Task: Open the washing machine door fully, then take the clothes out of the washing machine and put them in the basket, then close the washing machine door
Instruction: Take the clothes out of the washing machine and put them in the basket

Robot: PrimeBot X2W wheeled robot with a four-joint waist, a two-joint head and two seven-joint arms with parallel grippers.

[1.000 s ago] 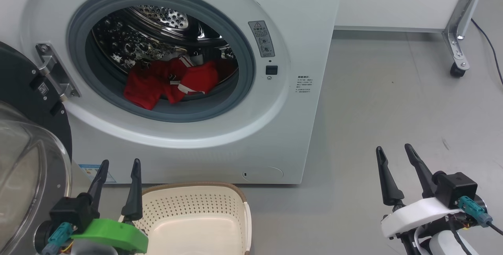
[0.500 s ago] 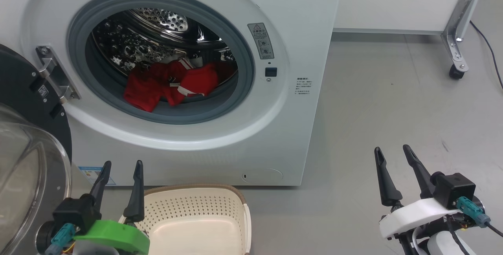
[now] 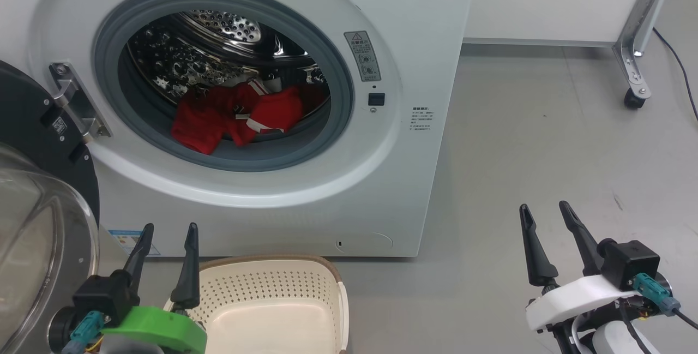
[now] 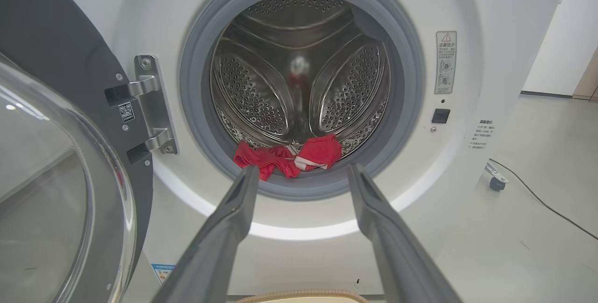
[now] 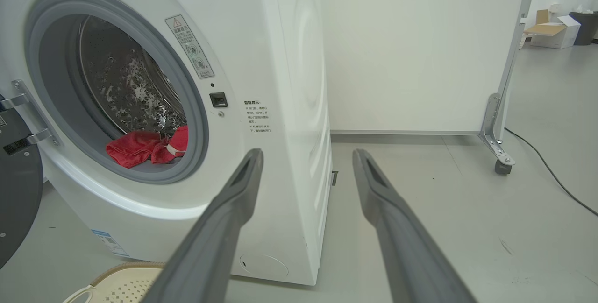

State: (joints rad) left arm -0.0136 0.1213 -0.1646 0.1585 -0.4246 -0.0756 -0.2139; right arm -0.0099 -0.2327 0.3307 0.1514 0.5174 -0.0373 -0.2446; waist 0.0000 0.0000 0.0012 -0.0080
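Observation:
The white washing machine (image 3: 420, 27) stands with its door (image 3: 38, 223) swung wide to the left, glass bowl facing me. Red clothes (image 3: 240, 114) lie at the front of the steel drum, just behind the grey seal; the same clothes (image 4: 287, 156) show in the left wrist view, and the clothes (image 5: 147, 146) in the right wrist view. The cream basket (image 3: 322, 269) sits on the floor below the drum opening. My left gripper (image 3: 168, 229) hangs open and empty beside the basket's left rim. My right gripper (image 3: 545, 209) stands open and empty over bare floor to the right.
A white partition on a metal leg with a caster (image 3: 634, 97) stands at the back right, with a black cable (image 3: 679, 59) trailing past it. Grey floor (image 3: 534, 141) stretches right of the machine. Cardboard boxes (image 5: 553, 30) sit far off.
The head view shifted slightly down and back up; both grippers sit at about the same height in it as a second ago. Door, clothes and basket have not moved.

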